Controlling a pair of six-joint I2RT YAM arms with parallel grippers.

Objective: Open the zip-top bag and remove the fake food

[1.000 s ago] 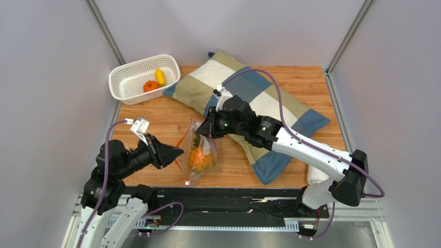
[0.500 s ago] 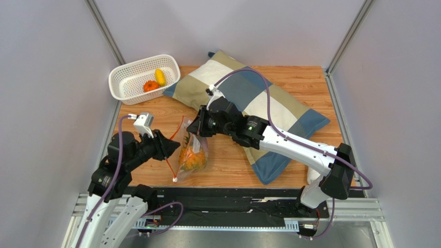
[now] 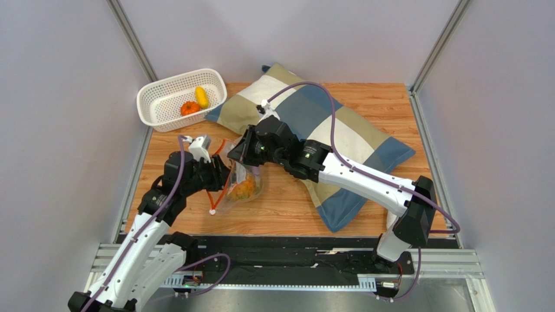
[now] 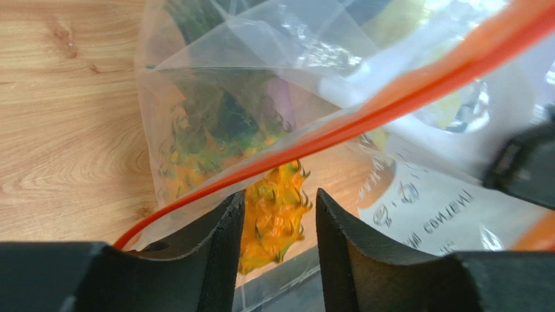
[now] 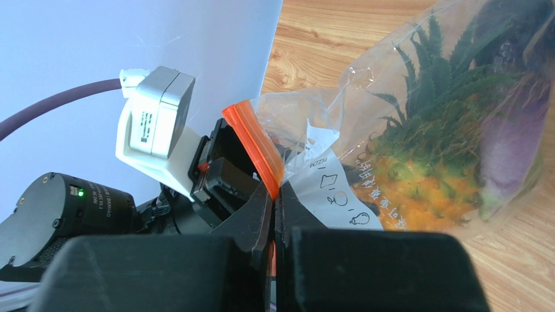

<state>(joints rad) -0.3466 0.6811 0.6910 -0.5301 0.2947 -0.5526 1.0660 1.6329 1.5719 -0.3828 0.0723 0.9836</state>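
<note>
The zip-top bag (image 3: 244,170) hangs over the wooden table with its orange-red zip strip (image 4: 365,110) parted and its white slider (image 3: 212,211) hanging at the near end. My right gripper (image 5: 276,195) is shut on the strip's far edge and holds it up. Through the plastic show an orange pineapple (image 5: 417,175) with a green crown and a purple eggplant (image 5: 514,143). My left gripper (image 4: 279,201) stands open at the bag's mouth. Its left finger (image 4: 218,240) lies under the strip, and the pineapple (image 4: 273,214) shows just beyond the gap.
A white perforated basket (image 3: 156,97) at the back left holds an orange-red round piece (image 3: 190,108) and a yellow piece (image 3: 202,97). A checked pillow (image 3: 339,127) lies across the table's right half, under my right arm. Grey walls close in the sides.
My left arm has moved toward the back right and my right arm toward the back left, carrying the bag with it. My left gripper has come down to the bag's mouth and its jaws have widened.
</note>
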